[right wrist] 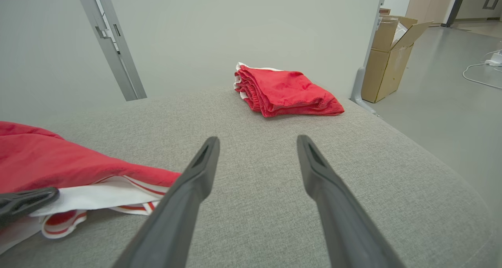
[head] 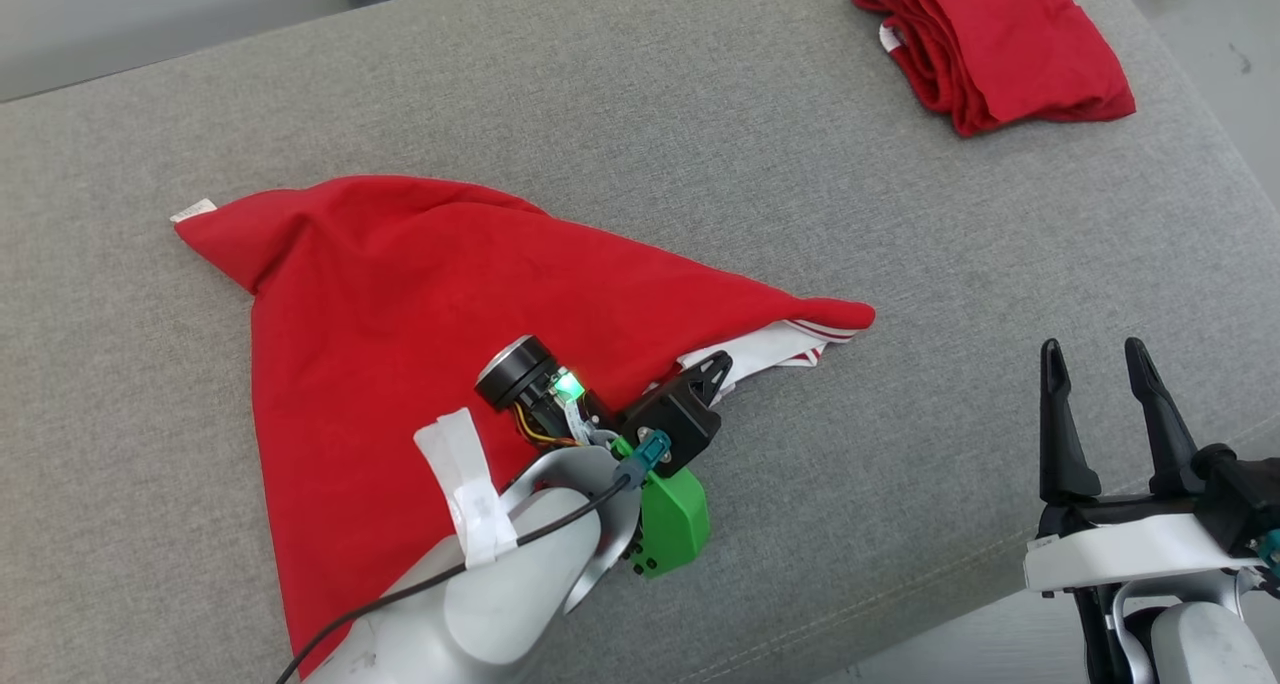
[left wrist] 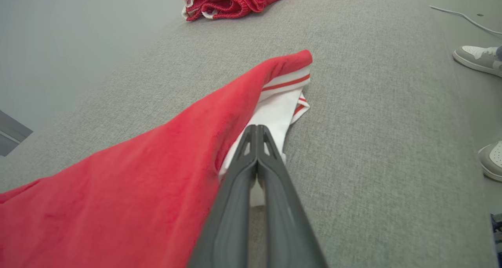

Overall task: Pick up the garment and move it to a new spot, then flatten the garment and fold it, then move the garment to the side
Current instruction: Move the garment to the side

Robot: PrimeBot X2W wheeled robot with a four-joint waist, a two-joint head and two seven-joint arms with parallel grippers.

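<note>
- Left claw (head: 718, 366) has its two dark fingers pressed together, tips lying on the white, red-striped trim of the garment (head: 400, 294). Whether any cloth is caught between them cannot be told.
- Right claw (head: 1092, 346) hangs over the near right edge of the grey cushion (head: 700, 114), fingers apart with nothing between them, pointing toward the far side.
- The garment is red and lies spread in a rough triangle across the left and middle of the cushion. One corner points far left, one sits at the near edge, and one reaches right toward the middle.
- At that right corner the red cloth is folded over, and the white trim shows from under it on the near side.
- A small white label (head: 195, 209) sticks out at the far left corner of the garment.
- A folded pile of red clothes (head: 990, 44) with white edging sits at the far right of the cushion, well apart from the garment.
- White tape (head: 465, 484) is wrapped round the left forearm.
- In the left wrist view, two grey and white shoes (left wrist: 476, 58) stand on the floor beside the cushion.
- In the right wrist view, an open cardboard box (right wrist: 388, 56) stands on the floor beyond the pile.
</note>
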